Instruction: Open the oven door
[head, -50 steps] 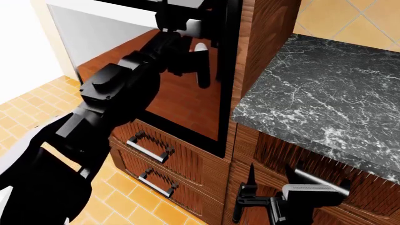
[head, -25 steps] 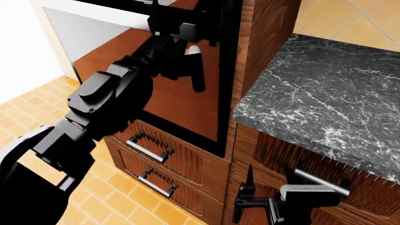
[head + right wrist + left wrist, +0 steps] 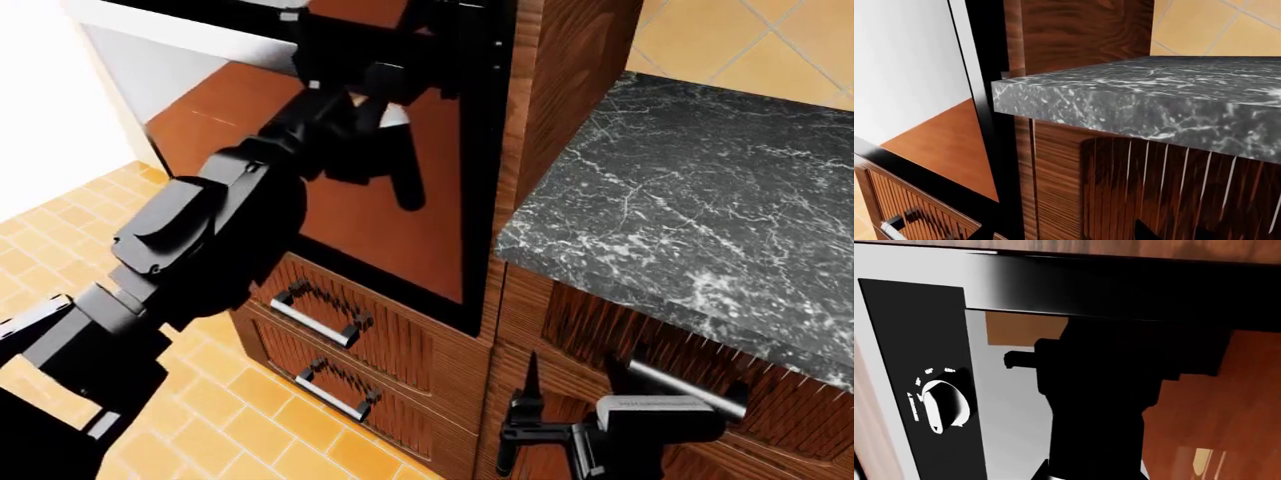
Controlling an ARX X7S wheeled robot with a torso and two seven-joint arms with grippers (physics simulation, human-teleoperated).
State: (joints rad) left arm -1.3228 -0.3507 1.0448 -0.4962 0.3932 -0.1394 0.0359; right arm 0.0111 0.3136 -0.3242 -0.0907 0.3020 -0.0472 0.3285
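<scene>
My left pincer (image 3: 350,55) merges into its dark reflection on the oven door (image 3: 400,220); its jaws stay indistinguishable.

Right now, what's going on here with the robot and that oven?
The robot's left arm is stretched up to the top of the oven door, with its left gripper at the top edge, where the handle would be. Whether it has closed on anything can't be told, since the black parts blend together. The left wrist view shows the oven's control knob close by. The right gripper hangs idle low by the wooden cabinet front under the marble counter.
</scene>
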